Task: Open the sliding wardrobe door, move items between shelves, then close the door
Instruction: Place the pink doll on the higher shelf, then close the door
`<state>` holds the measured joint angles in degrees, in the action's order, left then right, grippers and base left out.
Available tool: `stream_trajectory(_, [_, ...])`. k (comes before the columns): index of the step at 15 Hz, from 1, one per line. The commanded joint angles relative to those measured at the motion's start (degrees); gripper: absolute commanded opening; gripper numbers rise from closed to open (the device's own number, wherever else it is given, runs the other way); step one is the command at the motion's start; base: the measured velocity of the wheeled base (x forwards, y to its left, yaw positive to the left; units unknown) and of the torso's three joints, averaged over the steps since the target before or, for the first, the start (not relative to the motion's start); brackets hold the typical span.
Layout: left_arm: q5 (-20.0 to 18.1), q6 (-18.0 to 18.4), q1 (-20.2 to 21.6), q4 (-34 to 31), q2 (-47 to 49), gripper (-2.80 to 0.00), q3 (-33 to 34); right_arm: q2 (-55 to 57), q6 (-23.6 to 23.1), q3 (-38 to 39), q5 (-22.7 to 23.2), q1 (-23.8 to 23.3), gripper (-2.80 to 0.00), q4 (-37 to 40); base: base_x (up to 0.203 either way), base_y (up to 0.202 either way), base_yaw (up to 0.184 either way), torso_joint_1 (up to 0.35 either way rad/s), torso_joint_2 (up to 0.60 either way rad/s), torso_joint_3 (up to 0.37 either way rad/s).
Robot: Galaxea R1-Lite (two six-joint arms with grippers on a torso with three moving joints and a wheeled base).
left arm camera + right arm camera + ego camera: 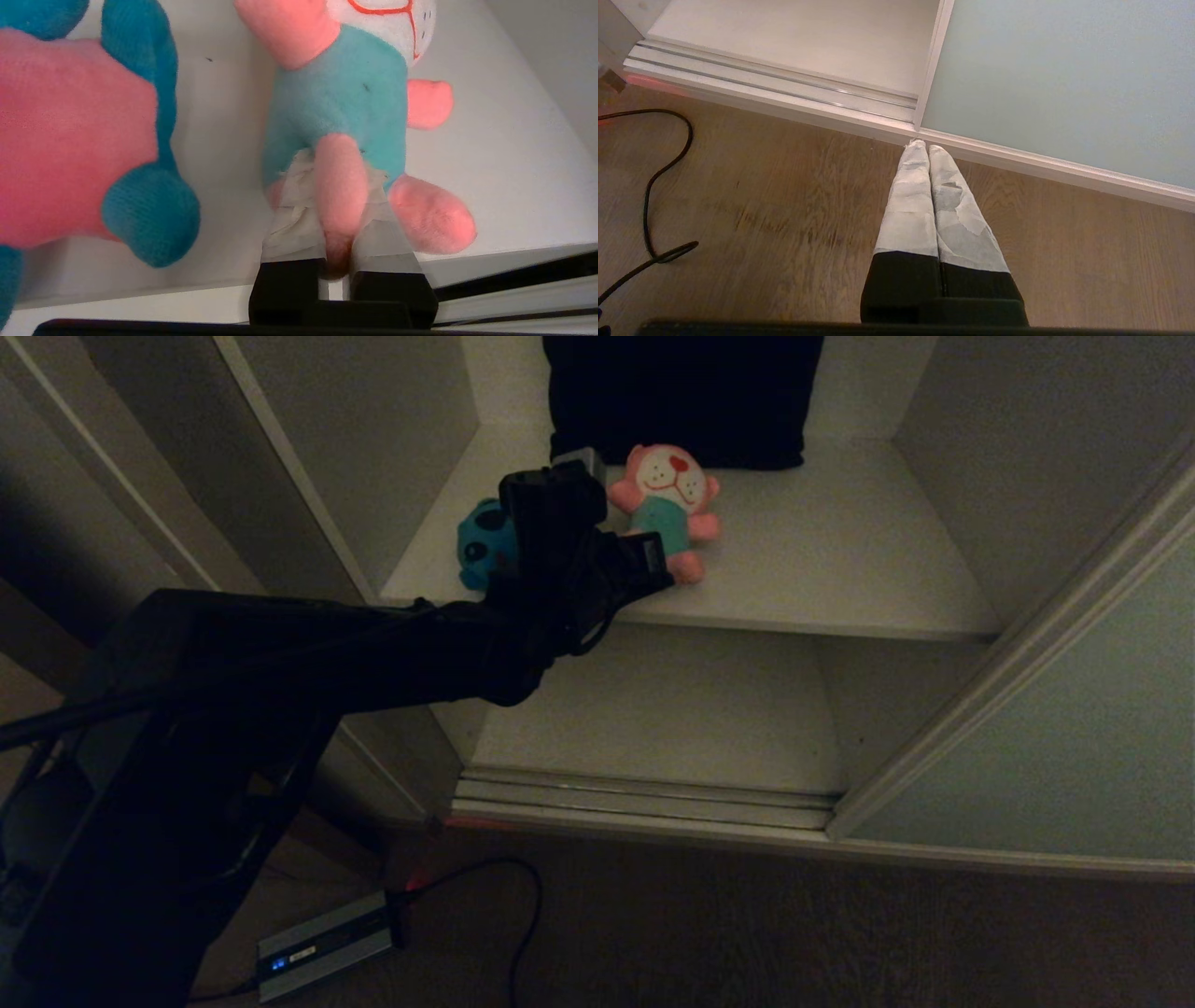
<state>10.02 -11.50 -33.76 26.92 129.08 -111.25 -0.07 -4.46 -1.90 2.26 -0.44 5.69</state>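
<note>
On the upper shelf (840, 569) of the open wardrobe lie both toys, side by side near the front edge: the pink toy (672, 504) toward the middle and the blue toy (481, 546) to its left, partly hidden behind the left arm. Behind them, at the back of the same shelf, sits a dark folded cloth (677, 397). The lower shelf (672, 709) beneath shows nothing on its visible part. The door (1055, 728) stands slid to the right, leaving the left half of the wardrobe open above the ribbed floor track (644, 798).

The left hand (644, 555) reaches over the shelf's front edge at the pink toy's lower end. The head view hides the grip; the left wrist view shows it plainly: the left hand (337, 224) is nearly closed, its taped fingers (294, 219) pinching one pink leg between them. That view also shows the blue toy's pink shirt, which the head view conceals.

The pink toy lies on its back, face up, its long axis running from the back of the shelf to the front, head toward the cloth and feet toward the shelf edge.

The right hand (924, 149), seen only in its own wrist view, hangs parked above the wood floor (784, 210) with fingers pressed together and holding nothing, pointing at the door's bottom corner. A black cable (654, 186) lies on the floor.
</note>
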Motion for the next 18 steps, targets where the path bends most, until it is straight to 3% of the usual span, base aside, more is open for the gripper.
stream_trajectory(1, [0.0,-0.2,0.0,0.2,0.3,0.00,0.0,-0.1,0.0,0.0,0.0,0.0,-2.80,0.0,0.000,0.000,0.000,0.000,0.00,0.000])
stream_trajectory(8, [0.2,0.2,0.1,1.9,-1.4,0.00,-0.1,-0.1,0.0,0.0,0.0,0.0,-2.80,0.0,0.000,0.000,0.000,0.000,0.00,0.000])
stream_trajectory(13, [-0.2,4.1,0.0,4.4,-11.6,0.00,0.0,0.0,0.0,0.0,0.0,0.0,-2.80,0.0,0.000,0.000,0.000,0.000,0.00,0.000])
stream_trajectory(14, [-0.2,5.2,0.0,3.9,-13.9,-2.80,0.0,-0.1,0.0,0.1,0.0,0.0,-2.80,0.0,0.000,0.000,0.000,0.000,0.00,0.000])
stream_trajectory(18, [-0.4,7.8,-0.9,-10.6,-25.5,-2.80,1.3,0.0,0.0,0.0,0.0,0.0,-2.80,0.0,0.000,0.000,0.000,0.000,0.00,0.000])
